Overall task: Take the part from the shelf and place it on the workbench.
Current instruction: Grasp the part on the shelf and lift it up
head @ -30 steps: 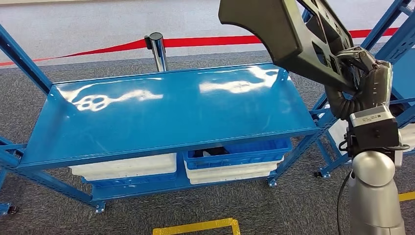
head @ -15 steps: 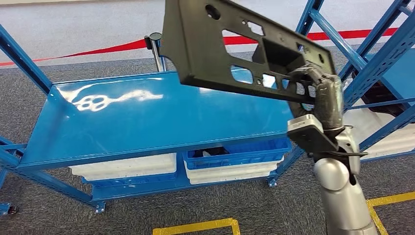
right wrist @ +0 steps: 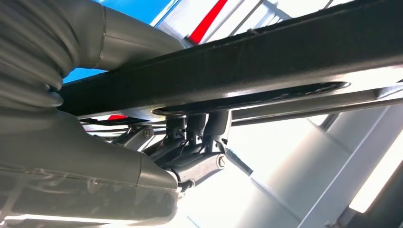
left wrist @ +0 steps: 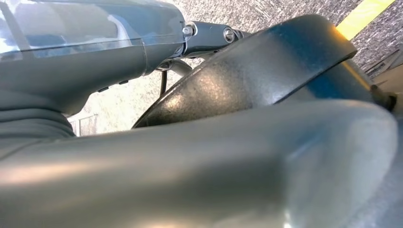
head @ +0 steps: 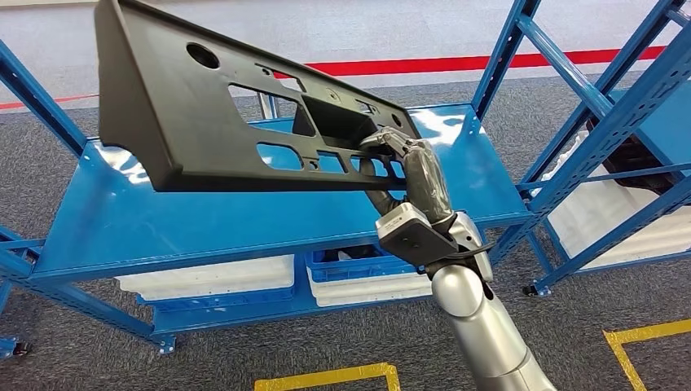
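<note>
above the desk (head: 244, 220), toward its right half, the right robot hand (head: 407, 167) holds a long black plastic part (head: 204, 122) up in the air. the part is a flat panel with a round hole near its far left end, several rectangular cut-outs along its middle and a folded lip on its near edge. it hangs tilted, its left end higher and reaching out past the desk's back left corner, and it touches nothing but the robot hand. the dark fingers (head: 383, 142) hook through the cut-outs at the part's right end, thumb side under the panel. in the right wrist view the same fingers (right wrist: 199, 128) clamp the black part's (right wrist: 266, 61) edge from below.

the desk is a glossy blue metal top on a blue frame. under it, on a lower shelf (head: 228, 309), sit white bins (head: 212, 277) on the left and a blue bin (head: 367, 265) stacked on white ones on the right. a blue rack (head: 603, 138) stands just beside the desk's right edge, with white sheets on its low tier. behind the desk a red barrier tape (head: 489, 63) runs across the grey floor, and yellow floor marks (head: 326, 377) lie in front.

the left wrist view shows the left robot hand (left wrist: 190, 166) very close and blurred; i cannot tell how its fingers lie.
</note>
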You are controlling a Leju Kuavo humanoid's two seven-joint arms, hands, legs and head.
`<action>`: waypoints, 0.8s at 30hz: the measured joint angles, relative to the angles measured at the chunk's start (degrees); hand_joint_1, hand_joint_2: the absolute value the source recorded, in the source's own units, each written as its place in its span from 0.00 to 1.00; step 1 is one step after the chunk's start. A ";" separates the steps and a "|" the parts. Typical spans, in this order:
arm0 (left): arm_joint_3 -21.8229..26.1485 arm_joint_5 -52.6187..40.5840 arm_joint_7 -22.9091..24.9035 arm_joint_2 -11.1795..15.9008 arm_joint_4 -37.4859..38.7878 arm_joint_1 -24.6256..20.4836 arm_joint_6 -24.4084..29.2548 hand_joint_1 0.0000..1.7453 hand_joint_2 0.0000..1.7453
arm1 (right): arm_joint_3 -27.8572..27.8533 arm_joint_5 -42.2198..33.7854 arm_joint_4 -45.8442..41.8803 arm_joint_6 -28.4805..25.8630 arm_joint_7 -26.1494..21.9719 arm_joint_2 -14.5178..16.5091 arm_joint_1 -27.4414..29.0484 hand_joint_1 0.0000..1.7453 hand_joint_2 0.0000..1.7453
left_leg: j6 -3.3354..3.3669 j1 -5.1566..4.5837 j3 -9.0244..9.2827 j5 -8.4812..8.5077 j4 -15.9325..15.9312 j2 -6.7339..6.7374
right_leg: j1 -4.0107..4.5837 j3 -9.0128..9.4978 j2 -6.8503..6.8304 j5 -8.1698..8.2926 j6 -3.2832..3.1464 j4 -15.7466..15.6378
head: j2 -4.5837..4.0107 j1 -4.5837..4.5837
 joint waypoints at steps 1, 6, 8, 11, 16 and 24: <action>-0.03 -0.11 0.05 0.02 -0.01 -0.01 -0.06 0.00 0.00 | 0.45 -0.70 0.16 0.31 -0.22 0.29 -0.26 1.00 1.00 | 0.00 0.00 0.00 0.00 0.00 0.00 | 0.00 0.00 0.00 0.00 0.00 0.00 | 0.00 0.01; -0.22 -0.67 0.22 0.07 -0.02 -0.05 -0.21 0.00 0.00 | 1.81 -2.23 0.41 1.17 -0.74 1.21 -1.78 1.00 1.00 | 0.00 -0.01 0.01 0.00 0.00 0.00 | 0.00 0.00 0.00 0.00 0.00 0.00 | 0.00 -0.01; -0.28 -0.85 0.22 0.08 -0.02 -0.07 -0.20 0.00 0.00 | 2.32 -2.11 0.42 1.25 -0.77 1.42 -2.40 1.00 1.00 | 0.00 -0.01 0.01 0.00 0.00 0.00 | 0.01 0.00 0.00 0.00 0.00 0.00 | 0.00 -0.01; -0.36 -1.12 0.05 0.14 -0.02 -0.09 0.03 0.00 0.25 | 2.95 -2.03 0.40 1.26 -0.75 1.74 -3.25 1.00 1.00 | 0.00 -0.01 0.01 0.00 0.00 0.00 | 0.01 0.00 0.00 0.00 0.00 0.00 | 0.00 -0.01; -0.49 -1.49 -0.67 0.34 -0.02 -0.16 0.38 0.00 1.00 | 3.80 -2.01 0.33 1.24 -0.72 1.90 -4.29 1.00 1.00 | 0.00 -0.01 0.01 0.00 0.00 0.00 | 0.01 0.00 0.00 0.00 0.00 0.00 | 0.00 0.00; -0.83 -1.85 -1.22 0.98 -0.15 -1.23 0.97 0.00 1.00 | 5.19 -1.02 -1.17 0.31 -0.80 2.21 -4.88 1.00 1.00 | 0.00 -0.01 0.01 0.00 0.00 -0.01 | 0.00 0.01 0.00 0.00 0.00 0.00 | 0.00 -0.01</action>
